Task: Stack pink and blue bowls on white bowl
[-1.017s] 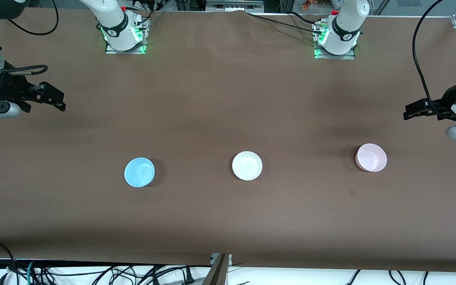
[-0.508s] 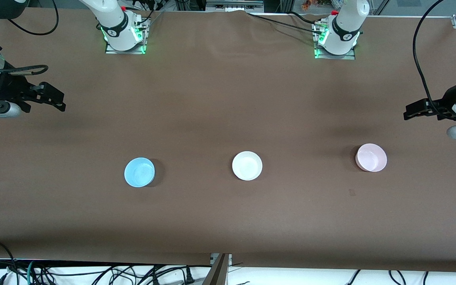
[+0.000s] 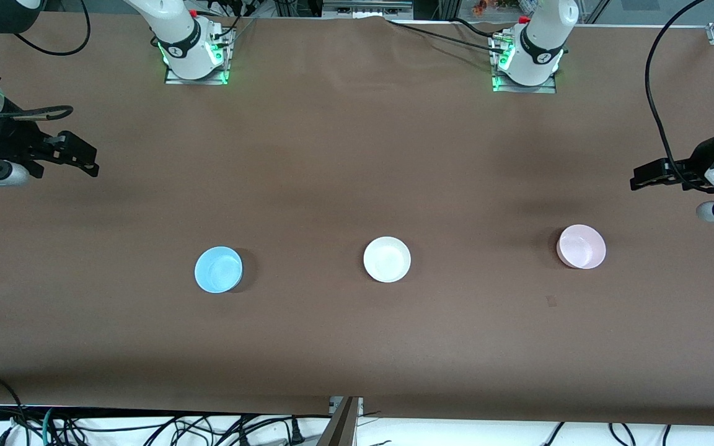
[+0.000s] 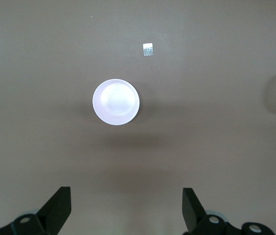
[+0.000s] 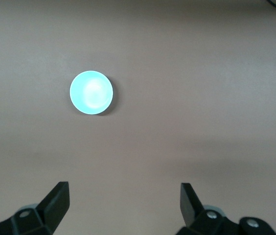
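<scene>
Fingers of the left gripper stand wide apart, dark and wedge-shaped, holding nothing; it hangs over bare table at the left arm's end, with the pink bowl nearer the front camera than the ground below it. The right gripper is spread just as wide and empty, up over the right arm's end of the table. 3 bowls sit upright in a row, well apart: the blue bowl toward the right arm's end, the white bowl in the middle, the pink toward the left arm's. Each is round, shallow, smooth plastic. The table covering is matte brown. A small pale square of tape lies near the pink bowl.
</scene>
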Tool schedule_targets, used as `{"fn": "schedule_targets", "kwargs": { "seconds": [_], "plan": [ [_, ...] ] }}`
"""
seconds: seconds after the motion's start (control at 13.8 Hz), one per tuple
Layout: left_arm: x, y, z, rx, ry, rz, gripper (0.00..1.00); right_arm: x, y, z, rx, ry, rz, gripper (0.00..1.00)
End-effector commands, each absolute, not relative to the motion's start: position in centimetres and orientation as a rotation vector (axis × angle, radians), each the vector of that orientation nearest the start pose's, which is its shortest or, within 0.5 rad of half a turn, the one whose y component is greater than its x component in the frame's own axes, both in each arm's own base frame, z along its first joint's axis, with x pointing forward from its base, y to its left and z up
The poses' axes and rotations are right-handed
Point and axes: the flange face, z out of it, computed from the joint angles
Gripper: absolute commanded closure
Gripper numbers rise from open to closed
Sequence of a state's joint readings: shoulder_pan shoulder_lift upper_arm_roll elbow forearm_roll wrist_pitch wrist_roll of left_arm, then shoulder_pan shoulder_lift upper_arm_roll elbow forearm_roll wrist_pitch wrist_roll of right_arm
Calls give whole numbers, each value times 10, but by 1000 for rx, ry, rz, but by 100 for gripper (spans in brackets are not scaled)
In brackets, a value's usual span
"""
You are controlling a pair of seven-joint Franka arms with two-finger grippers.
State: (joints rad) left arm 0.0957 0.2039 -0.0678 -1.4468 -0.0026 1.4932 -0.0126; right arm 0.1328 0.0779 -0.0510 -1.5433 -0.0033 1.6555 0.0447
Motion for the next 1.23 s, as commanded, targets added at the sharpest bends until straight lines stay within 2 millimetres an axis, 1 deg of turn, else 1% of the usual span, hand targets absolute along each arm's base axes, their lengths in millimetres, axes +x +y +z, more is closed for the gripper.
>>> {"fn": "schedule_targets", "kwargs": {
  "seconds": [0.0,0.15,0.29,0.51,0.58,0.65,0.8,0.94,1.02,1.16],
  "plan": [
    [603,25,564,-3170,-68,244,0,583,50,603,-3157,-72,-58,0],
    [598,27,570,-3170,-73,232,0,583,51,605,-3156,-74,-62,0],
    [596,33,568,-3168,-80,241,0,582,54,606,-3156,-84,-65,0],
    [595,62,552,-3193,-23,263,0,582,56,606,-3156,-86,-60,0],
    [596,79,544,-3212,-62,264,0,581,56,604,-3156,-86,-51,0],
    [600,91,528,-3232,-102,272,0,581,55,604,-3156,-84,-50,0],
    [609,110,487,-3270,-148,257,0,581,56,605,-3156,-86,-55,0],
    [616,119,451,-3277,-103,207,0,581,56,604,-3157,-82,-48,0],
    [618,120,431,-3297,-124,207,0,581,56,604,-3156,-84,-48,0],
    [622,132,393,-3332,-164,192,0,581,56,604,-3157,-82,-48,0]
  ]
}}
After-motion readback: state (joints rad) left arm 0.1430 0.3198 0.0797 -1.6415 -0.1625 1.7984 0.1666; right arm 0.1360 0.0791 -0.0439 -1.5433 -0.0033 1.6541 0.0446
